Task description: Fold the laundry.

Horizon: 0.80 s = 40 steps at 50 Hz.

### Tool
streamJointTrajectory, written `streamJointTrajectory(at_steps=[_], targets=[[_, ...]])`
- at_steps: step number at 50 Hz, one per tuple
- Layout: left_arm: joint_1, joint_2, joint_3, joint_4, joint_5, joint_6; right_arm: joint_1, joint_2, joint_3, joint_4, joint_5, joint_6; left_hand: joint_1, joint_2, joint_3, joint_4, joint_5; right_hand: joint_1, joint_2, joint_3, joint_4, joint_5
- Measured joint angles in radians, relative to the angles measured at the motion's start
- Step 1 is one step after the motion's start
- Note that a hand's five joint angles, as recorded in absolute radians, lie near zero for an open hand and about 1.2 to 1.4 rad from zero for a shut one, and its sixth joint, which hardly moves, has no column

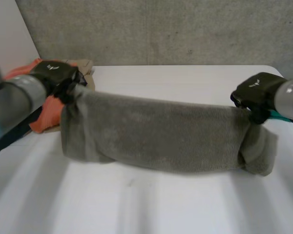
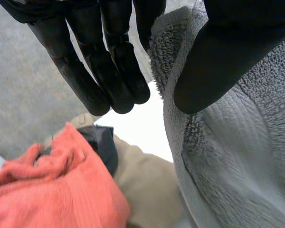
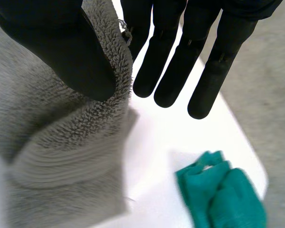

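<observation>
Holding towel (image 1: 156, 134) up over table (image 1: 136, 209), stretched between left hand (image 1: 58, 75) and right hand (image 1: 256, 92), each end pinched by thumb against almost straight fingers (image 2: 109, 71), so probably mid-fold; next, to lower it evenly and lay it flat.

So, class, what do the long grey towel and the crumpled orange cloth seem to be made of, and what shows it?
The long grey towel: terry cloth, likely cotton; matt, with small loops standing along its edge. The crumpled orange cloth: a soft woven or knitted fabric, matt, with fine ribs; the fibre is unclear.
</observation>
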Motion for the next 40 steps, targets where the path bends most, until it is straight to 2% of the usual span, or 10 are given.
streamJointTrajectory(at_steps=[4,9,12,16,21,25,30,36,40], targets=[[-0.037,-0.126,0.193,0.162,-0.051,0.003,0.02,0.12,-0.152,-0.137,0.075,0.013,0.0,0.003,0.003,0.0,0.0,0.0,0.0,0.0,0.0,0.0],[-0.061,-0.161,0.41,0.366,-0.125,-0.017,0.022,0.167,-0.346,-0.369,0.149,0.055,0.004,0.003,0.003,0.001,0.0,0.0,0.0,0.0,0.0,0.0],[-0.069,-0.136,0.484,0.479,-0.162,-0.043,0.014,0.141,-0.406,-0.514,0.143,0.086,0.007,0.003,0.003,0.001,0.006,0.0,0.0,0.0,0.0,0.0],[-0.074,-0.091,0.499,0.575,-0.183,-0.071,0.004,0.085,-0.418,-0.631,0.081,0.115,0.011,0.003,0.003,0.001,0.037,0.0,0.0,0.0,0.0,0.011],[-0.06,-0.046,0.396,0.596,-0.179,-0.084,-0.001,0.029,-0.337,-0.614,-0.017,0.124,0.011,0.003,0.003,0.001,0.037,0.0,0.0,0.0,0.0,0.018],[-0.039,-0.022,0.261,0.585,-0.172,-0.084,-0.006,0.002,-0.229,-0.57,-0.062,0.122,0.011,0.003,0.003,0.001,0.037,0.0,0.0,0.0,0.0,0.018],[-0.012,-0.012,0.019,0.586,-0.139,-0.079,-0.019,-0.016,-0.003,-0.54,-0.113,0.114,0.011,0.003,0.003,0.001,0.037,0.0,0.0,0.0,0.0,0.018],[0.007,-0.043,-0.222,0.644,-0.072,-0.047,-0.035,0.026,0.237,-0.575,-0.159,0.115,0.011,0.003,0.003,0.001,0.037,0.0,0.0,0.0,0.0,0.018],[0.021,-0.07,-0.322,0.695,-0.043,-0.013,-0.046,0.09,0.317,-0.618,-0.168,0.129,0.011,0.003,0.003,0.002,0.037,0.0,0.0,0.0,0.0,0.018]])
